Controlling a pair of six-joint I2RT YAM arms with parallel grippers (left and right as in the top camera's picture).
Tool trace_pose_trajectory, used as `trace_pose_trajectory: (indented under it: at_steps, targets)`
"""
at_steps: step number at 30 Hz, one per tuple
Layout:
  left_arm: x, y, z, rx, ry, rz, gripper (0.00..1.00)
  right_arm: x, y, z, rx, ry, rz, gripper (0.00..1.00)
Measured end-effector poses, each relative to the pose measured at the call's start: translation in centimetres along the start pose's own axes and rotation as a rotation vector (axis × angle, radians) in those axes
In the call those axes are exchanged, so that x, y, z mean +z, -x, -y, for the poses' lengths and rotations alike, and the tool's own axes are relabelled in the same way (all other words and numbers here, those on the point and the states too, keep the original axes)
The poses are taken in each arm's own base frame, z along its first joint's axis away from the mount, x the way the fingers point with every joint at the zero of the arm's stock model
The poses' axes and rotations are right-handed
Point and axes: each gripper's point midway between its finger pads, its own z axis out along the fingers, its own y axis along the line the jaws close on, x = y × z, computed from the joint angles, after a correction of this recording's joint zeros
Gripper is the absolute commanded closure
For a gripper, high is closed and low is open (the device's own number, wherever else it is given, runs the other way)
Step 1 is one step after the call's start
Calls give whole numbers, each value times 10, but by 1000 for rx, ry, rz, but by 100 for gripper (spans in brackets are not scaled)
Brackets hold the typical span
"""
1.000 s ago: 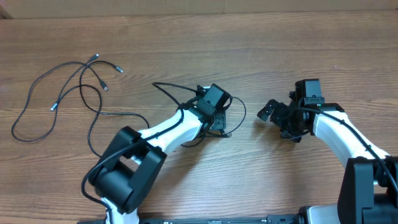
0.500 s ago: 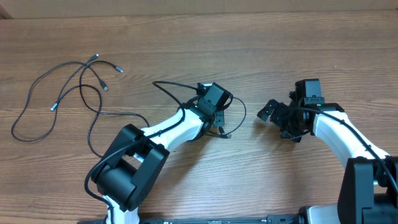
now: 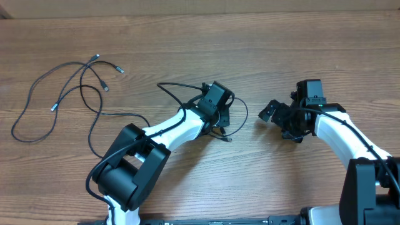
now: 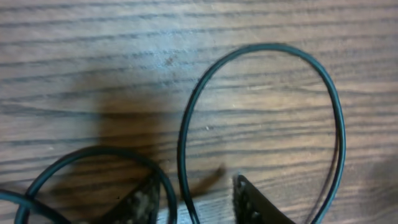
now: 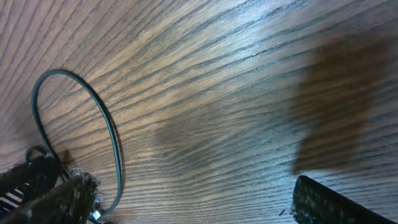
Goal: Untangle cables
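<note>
The left gripper (image 4: 196,198) stands partly spread, with one strand of a thin black rubbery cable loop (image 4: 186,124) between its fingers. The oval loop stretches lengthwise to the right of them, its bend pointing right. The right gripper (image 3: 275,119) gapes wide, facing that loop.

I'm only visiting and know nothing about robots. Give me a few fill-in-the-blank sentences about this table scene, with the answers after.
1. The cables are all ____ in colour.
2. Seen from the left wrist, a cable loop runs down ____ the left gripper's fingers.
3. The right gripper is open and holds ____.
4. The table top looks like ____.

Missing words: black; between; nothing; wood.
</note>
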Motion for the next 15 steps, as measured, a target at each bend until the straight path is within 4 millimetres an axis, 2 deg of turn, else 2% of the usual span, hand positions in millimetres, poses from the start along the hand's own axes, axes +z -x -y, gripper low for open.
trace_pose_trajectory:
  at_steps: [6, 11, 15]
  targets:
    - [1, -3, 2, -4, -12, -15, 76, 0, 0, 0, 0, 0, 0, 0]
    - [2, -6, 4, -9, -12, -19, 94, 0, 0, 0, 0, 0, -1, 0]
    - [3, -7, 5, 0, -6, -16, 96, 0, 0, 0, 0, 0, 0, 0]
